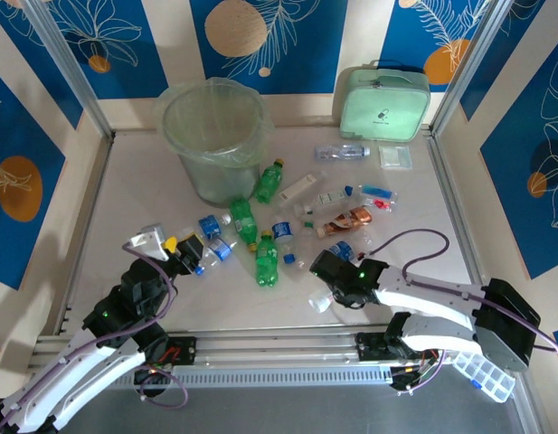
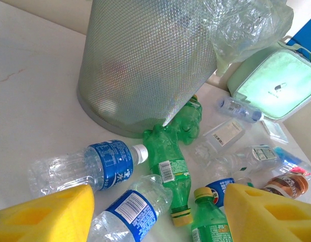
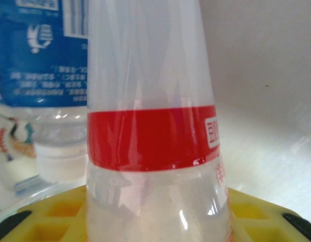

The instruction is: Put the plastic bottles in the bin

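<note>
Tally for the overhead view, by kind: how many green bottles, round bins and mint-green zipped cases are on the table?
Green plastic bottles with yellow caps: 3
Round translucent bin lined with a pale green bag: 1
Mint-green zipped case: 1
Total: 5

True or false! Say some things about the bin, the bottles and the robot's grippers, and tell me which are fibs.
1. The bin stands upright. True.
2. The mint-green case is inside the bin. False: it stands by the back wall.
3. The right gripper has a red-banded bottle between its fingers. True.
4. The left gripper grips a bottle. False: its jaws are open and empty.
5. Every green bottle is binned. False: green bottles lie on the table.
</note>
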You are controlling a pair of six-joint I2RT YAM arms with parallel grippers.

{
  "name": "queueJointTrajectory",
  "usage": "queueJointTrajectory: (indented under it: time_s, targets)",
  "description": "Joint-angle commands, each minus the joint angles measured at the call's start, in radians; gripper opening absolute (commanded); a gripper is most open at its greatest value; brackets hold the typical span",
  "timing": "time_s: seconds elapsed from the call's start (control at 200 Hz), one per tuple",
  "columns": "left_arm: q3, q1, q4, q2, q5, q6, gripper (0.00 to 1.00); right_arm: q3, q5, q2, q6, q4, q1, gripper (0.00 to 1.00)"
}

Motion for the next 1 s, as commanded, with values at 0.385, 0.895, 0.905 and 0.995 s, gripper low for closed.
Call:
queueJointTrajectory:
  time_s: [0.385,0.895,0.905,0.995]
  targets:
    - [-0.012,-0.007,0.024,-0.006,0.011,0.012,0.7,0.006,0.255,-0.189,-0.387,-0.006,0.104,0.37]
    - [-0.016,-0.007,0.03,-0.005,0.012,0.014,0.69,0.205,0.374,-0.115,-1.065,0.177,0.225,0.36]
    - [-0.016,-0.007,0.029,-0.005,0.013,0.015,0.7,0.21,0.372,-0.11,-1.076,0.182,0.226,0.36]
    - [-0.015,-0.007,0.03,-0.003,0.013,0.017,0.69,0.235,0.367,-0.09,-1.164,0.22,0.228,0.36]
